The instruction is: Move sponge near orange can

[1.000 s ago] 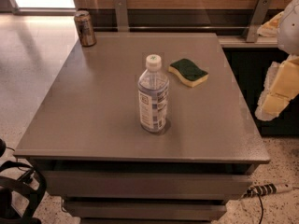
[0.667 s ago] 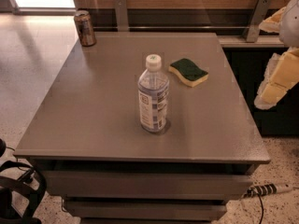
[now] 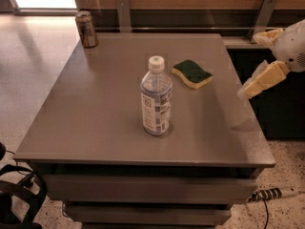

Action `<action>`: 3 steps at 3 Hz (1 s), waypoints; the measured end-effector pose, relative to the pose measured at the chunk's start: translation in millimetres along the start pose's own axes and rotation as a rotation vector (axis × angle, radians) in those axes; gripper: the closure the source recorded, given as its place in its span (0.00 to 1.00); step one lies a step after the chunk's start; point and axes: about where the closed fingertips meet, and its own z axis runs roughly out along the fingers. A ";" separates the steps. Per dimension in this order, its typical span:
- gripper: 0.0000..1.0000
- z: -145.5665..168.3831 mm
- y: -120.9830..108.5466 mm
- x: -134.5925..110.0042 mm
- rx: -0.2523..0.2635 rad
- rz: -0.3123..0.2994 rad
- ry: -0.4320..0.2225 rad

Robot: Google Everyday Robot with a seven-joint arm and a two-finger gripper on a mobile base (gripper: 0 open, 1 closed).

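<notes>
The sponge [image 3: 192, 73], dark green on top over pale yellow foam, lies flat on the grey table [image 3: 95, 109], right of centre toward the back. The orange can [image 3: 86, 29] stands upright at the table's far left corner, well apart from the sponge. My gripper [image 3: 249, 66] hangs at the right edge of the view, above the table's right rim and to the right of the sponge. Its yellowish fingers [image 3: 264, 78] are spread apart and hold nothing.
A clear plastic bottle [image 3: 156, 98] with a white cap stands upright in the middle of the table, in front and to the left of the sponge. A wooden rail with metal brackets [image 3: 124, 13] runs behind the table. A power strip [image 3: 271, 193] lies on the floor at lower right.
My gripper has moved down and a little left, in over the table's right edge. The sponge, can and bottle have not moved.
</notes>
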 end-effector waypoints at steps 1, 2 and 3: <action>0.00 46.0 -11.7 -4.9 -0.013 0.028 -0.180; 0.00 76.0 -17.0 -15.1 -0.013 0.073 -0.247; 0.00 112.2 -21.9 -31.0 -0.009 0.115 -0.278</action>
